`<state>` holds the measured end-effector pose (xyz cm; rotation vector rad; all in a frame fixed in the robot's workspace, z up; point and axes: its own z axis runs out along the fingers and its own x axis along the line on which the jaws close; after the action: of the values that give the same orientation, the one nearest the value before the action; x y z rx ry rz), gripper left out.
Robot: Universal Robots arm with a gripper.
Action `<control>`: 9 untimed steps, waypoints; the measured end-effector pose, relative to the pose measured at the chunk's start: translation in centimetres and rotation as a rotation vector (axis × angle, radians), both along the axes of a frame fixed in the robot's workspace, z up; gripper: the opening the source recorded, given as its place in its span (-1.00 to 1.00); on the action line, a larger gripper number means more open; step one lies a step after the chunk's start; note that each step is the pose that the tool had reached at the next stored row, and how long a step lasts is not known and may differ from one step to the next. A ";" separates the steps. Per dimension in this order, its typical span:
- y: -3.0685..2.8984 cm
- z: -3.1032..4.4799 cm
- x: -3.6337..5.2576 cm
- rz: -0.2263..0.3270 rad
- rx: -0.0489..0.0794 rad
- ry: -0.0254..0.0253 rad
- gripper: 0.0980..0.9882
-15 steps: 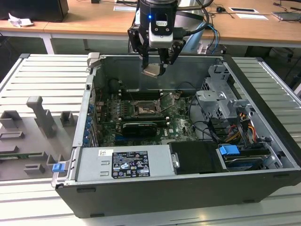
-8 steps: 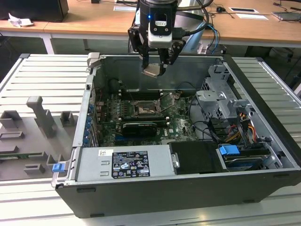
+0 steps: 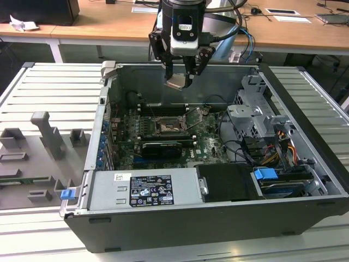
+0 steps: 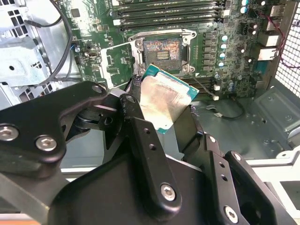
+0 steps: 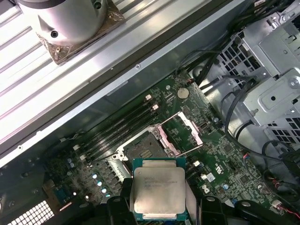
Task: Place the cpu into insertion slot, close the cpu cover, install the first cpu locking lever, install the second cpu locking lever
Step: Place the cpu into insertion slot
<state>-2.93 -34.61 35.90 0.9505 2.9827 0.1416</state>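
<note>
My gripper [image 3: 180,81] hangs above the open computer case, over its board, shut on the cpu [image 3: 178,82]. The cpu is a flat square chip with a pale metal face [image 5: 158,190], pinched at two opposite edges between black fingers [image 4: 140,126]. Below it on the green board lies the insertion slot [image 3: 166,126], a bare dark square socket [image 4: 161,50] with a silvery rim [image 5: 143,149]. The cpu cover [image 3: 195,117] is swung up and open beside the socket [image 4: 117,63] [image 5: 183,130]. I cannot tell the locking levers apart from the socket's metalwork.
Long black memory slots [image 3: 162,108] run behind the socket and a long black card [image 3: 161,148] lies in front. A grey drive cage [image 3: 253,114] with cables stands at the exterior view's right, the power supply [image 3: 144,188] at the front. Grey fixtures [image 3: 46,134] sit outside the case.
</note>
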 end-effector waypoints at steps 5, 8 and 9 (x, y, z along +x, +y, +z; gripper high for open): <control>0.00 -0.01 0.00 -0.016 0.000 -0.0001 -0.04; 0.00 -0.01 0.00 -0.028 0.000 0.0000 -0.04; 0.00 -0.01 0.00 -0.032 0.000 -0.0001 -0.04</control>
<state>-2.93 -34.61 35.89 0.9972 2.9658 0.1414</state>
